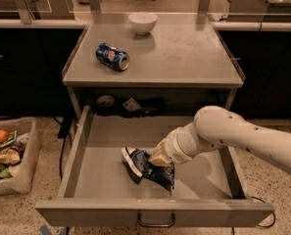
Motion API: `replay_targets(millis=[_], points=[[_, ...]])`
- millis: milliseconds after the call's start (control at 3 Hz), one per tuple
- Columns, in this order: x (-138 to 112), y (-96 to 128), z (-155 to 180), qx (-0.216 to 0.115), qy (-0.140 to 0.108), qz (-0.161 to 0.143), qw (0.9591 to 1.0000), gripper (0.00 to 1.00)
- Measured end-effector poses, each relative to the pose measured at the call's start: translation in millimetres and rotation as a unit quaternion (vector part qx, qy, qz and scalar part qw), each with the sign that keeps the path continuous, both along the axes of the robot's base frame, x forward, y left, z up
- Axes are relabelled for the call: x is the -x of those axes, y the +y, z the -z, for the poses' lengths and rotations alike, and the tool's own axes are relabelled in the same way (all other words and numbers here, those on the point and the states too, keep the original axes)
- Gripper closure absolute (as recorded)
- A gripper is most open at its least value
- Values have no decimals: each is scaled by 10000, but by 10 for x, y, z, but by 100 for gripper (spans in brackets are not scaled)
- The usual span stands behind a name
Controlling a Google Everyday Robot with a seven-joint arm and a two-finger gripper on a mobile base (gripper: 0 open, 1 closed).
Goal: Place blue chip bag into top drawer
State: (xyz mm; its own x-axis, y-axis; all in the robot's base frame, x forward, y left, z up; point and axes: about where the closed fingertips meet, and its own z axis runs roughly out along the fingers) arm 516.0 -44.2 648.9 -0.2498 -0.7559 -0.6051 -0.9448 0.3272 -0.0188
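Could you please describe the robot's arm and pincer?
The arm is a smooth, rounded off-white shell with small dark dots near its bend and a ribbed wrist; no cables show. The pincer, at the blue chip bag in the top drawer, looks tan.

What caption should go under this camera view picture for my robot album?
The robot's gripper touches the blue chip bag lying inside the open top drawer.

Counted: one top drawer is standing open, holding one blue chip bag. One gripper is reaching inside the drawer. One soda can and one white bowl are resting on the desk above the drawer.
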Motion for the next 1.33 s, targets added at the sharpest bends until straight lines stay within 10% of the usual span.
replay_targets(millis=[667,1333], points=[[0,0,0,0,0,0,10000,11],[0,1,0,0,0,-1,10000,0]])
